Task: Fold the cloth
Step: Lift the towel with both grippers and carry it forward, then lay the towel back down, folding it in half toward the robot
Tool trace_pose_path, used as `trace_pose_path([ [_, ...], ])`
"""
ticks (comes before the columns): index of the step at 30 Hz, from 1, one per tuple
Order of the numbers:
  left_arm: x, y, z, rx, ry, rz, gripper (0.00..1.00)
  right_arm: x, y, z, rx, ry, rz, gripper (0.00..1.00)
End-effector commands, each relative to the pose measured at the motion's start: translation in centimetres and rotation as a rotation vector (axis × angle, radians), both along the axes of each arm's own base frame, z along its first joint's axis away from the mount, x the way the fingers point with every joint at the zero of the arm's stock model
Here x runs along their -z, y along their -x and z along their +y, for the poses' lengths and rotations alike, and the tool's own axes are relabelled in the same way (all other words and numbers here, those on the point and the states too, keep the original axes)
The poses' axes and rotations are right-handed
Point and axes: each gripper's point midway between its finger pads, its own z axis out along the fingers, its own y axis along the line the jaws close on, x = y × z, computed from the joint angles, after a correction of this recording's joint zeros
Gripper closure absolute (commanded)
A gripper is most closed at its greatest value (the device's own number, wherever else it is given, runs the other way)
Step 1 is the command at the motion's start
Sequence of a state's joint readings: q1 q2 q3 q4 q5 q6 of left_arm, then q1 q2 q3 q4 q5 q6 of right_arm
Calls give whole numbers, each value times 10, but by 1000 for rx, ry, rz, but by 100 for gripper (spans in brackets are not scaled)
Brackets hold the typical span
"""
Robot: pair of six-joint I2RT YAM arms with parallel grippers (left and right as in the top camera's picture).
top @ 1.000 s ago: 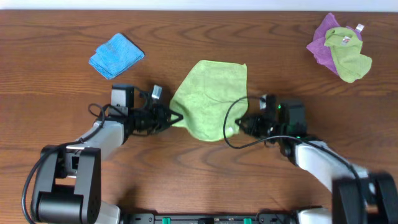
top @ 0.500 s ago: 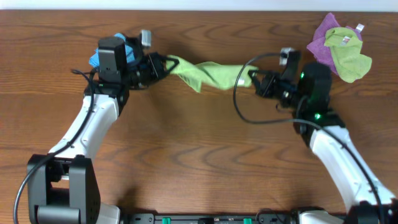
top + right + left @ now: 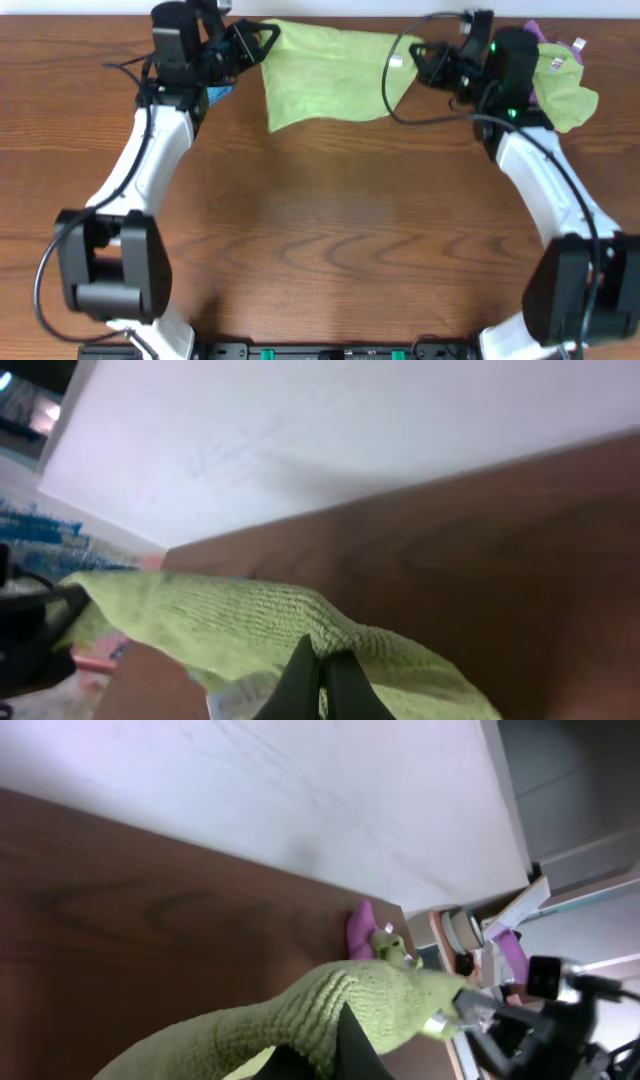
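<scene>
While left gripper point(image 3: 260, 38) and right gripper point(image 3: 413, 58) each clamp a top corner, the lime-green cloth point(image 3: 320, 78) hangs spread between them over the far edge of the table point(image 3: 320, 220). Looks light, soft, floppy: corner grips suit it, mid-edge will likely sag.

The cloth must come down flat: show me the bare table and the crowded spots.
Bare wood spans the table between the arms, nearer than the cloth held by the left pincer and right pincer. Crowded: blue cloth far left, green cloth far right.
</scene>
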State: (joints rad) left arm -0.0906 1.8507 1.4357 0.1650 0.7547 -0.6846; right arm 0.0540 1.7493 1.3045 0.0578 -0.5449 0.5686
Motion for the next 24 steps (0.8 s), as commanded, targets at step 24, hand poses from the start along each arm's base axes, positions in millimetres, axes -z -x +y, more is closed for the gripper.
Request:
trace_pose_path([
  [24,85,54,10,337,-158,292,94,62,27,8,-157,201,368,99],
])
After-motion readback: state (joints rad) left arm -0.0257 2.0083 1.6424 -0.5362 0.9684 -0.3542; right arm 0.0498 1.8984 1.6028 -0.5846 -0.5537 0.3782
